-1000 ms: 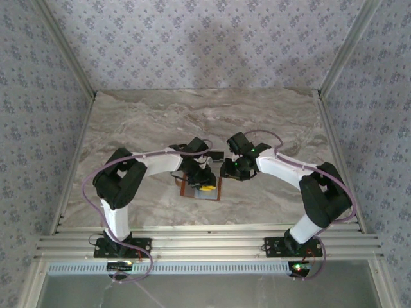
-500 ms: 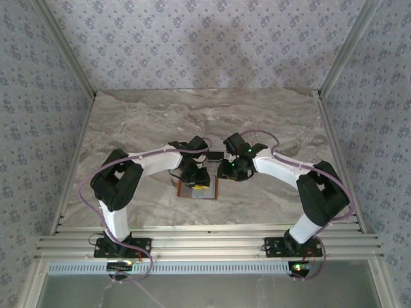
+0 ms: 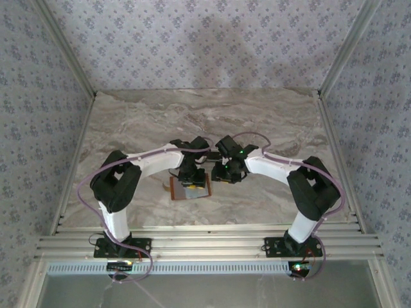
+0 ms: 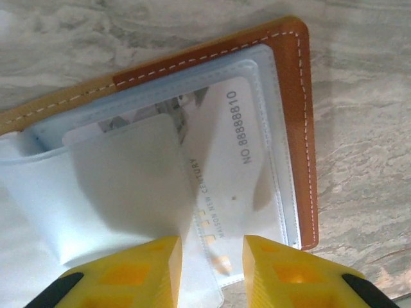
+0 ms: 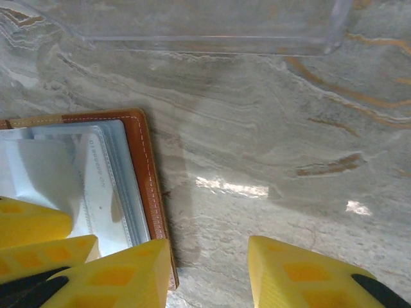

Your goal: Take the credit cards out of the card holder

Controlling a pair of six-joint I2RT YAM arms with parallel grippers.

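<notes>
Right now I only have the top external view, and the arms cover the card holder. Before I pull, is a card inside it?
Observer: Yes. The left wrist view shows a whitish card in a clear sleeve of the open card holder.
Operator: Does the left gripper have it?
Observer: Not clearly. The left gripper has its jaws apart over the card's near edge.
Operator: And the right?
Observer: The right gripper is open, with one finger at the holder's leather edge and the other over bare table.
</notes>
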